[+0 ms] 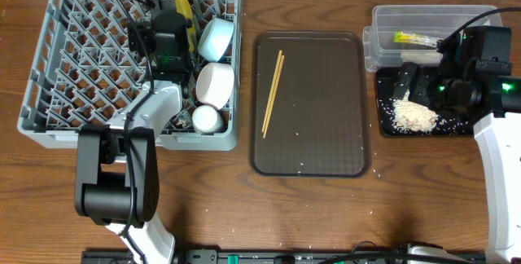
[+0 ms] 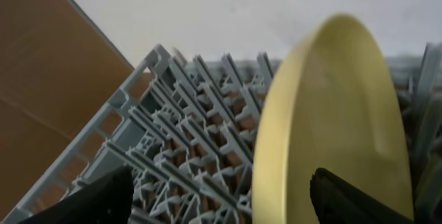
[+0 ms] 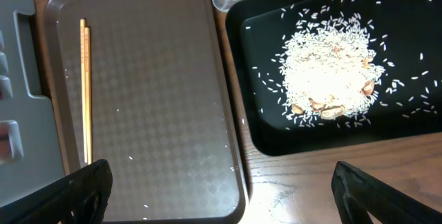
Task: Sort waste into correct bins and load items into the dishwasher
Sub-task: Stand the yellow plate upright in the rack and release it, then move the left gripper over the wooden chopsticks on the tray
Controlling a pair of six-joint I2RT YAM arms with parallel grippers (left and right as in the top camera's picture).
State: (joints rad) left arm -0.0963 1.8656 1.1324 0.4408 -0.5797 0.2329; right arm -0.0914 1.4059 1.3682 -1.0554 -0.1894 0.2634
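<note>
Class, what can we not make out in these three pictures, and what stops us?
- Yellow plate: overhead, partly behind the left gripper; left wrist view, blurred, bottom cut off.
- Packet in the tub: overhead, print too small.
- Black tray: overhead, right side under the right arm.
- Brown bits in the rice: right wrist view, too small to name.

Left arm (image 1: 106, 174), at 7 o'clock: glossy black rounded shoulder blocks, a white tapered link, a black wrist box with a green light, and thin black cables (image 1: 134, 48) along it. Right arm (image 1: 496, 158), at 3 o'clock: white link, boxy black wrist, two green lights. Left claw (image 2: 221, 203) and right claw (image 3: 221, 189) have matte black fingers (image 3: 79, 189).
</note>
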